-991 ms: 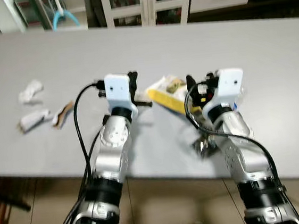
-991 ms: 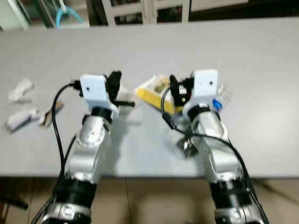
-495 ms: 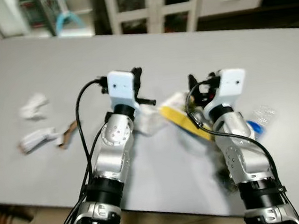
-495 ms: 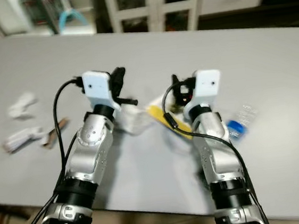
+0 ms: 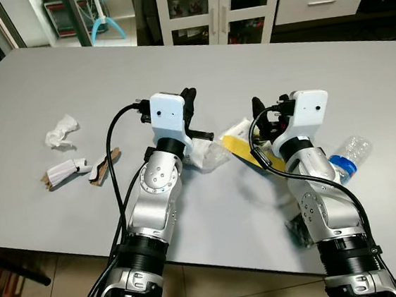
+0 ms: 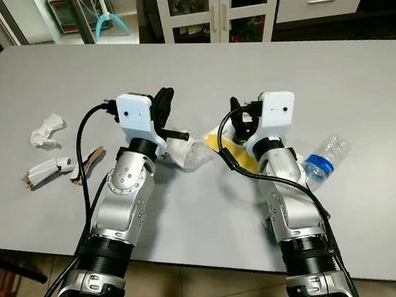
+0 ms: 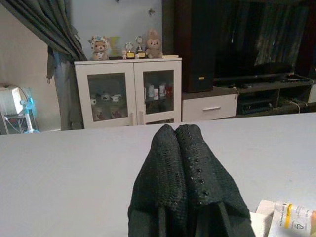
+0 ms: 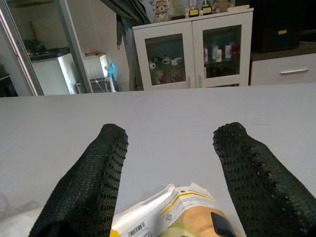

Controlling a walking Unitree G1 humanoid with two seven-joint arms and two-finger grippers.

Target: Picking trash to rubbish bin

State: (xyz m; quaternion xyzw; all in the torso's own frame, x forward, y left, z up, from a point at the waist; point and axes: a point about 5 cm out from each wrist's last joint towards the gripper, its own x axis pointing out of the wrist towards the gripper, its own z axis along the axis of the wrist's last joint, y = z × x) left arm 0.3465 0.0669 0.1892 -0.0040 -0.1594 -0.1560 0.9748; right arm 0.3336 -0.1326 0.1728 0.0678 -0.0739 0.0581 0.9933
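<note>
Grey table [image 5: 48,72], yellow-white crumpled wrapper [image 5: 243,138]

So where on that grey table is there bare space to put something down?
The far half of the table, toward the white cabinets, is bare. So is the strip between the paper scraps and the left gripper. It is crowded around the yellow packet and plastic bottle.

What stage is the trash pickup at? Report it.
Nothing looks binned yet. The right gripper hangs with jaws open over the yellow packet; the left gripper is shut and empty above the clear plastic wrap. Left on the table: the plastic bottle, the crumpled tissue and the torn paper scraps.
</note>
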